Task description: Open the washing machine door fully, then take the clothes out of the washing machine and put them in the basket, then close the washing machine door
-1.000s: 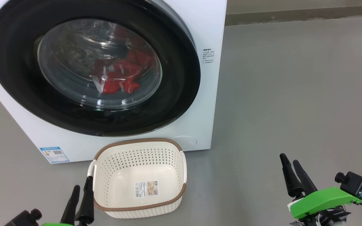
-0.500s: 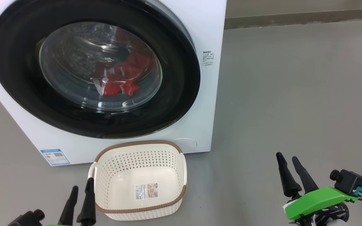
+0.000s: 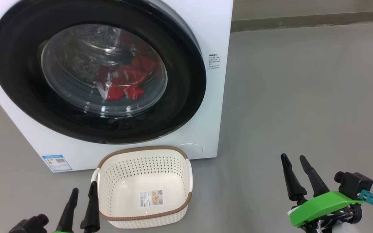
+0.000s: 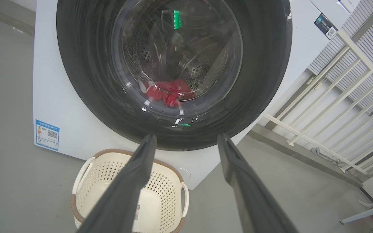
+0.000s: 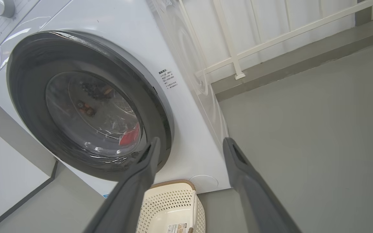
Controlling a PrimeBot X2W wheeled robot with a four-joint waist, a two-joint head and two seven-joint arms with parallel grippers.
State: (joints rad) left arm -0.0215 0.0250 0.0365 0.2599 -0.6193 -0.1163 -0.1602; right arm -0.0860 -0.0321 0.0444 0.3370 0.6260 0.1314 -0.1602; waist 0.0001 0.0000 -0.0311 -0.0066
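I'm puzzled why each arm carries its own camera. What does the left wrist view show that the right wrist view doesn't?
Left wrist view: the left gripper, open, and a dark sticker near the washing machine's top corner.
Right wrist view: the right gripper, open, a control dial, and a small printed notice beside the washing machine door.
Both: that door shut, the red clothes behind its glass, the empty basket in front, and a white railing.

Looks like a bare laundry corner, utility-room vibes: big white washing machine [image 3: 76, 150] sitting on plain grey floor [image 3: 303, 97], white railing [image 4: 367, 66] right beside it.
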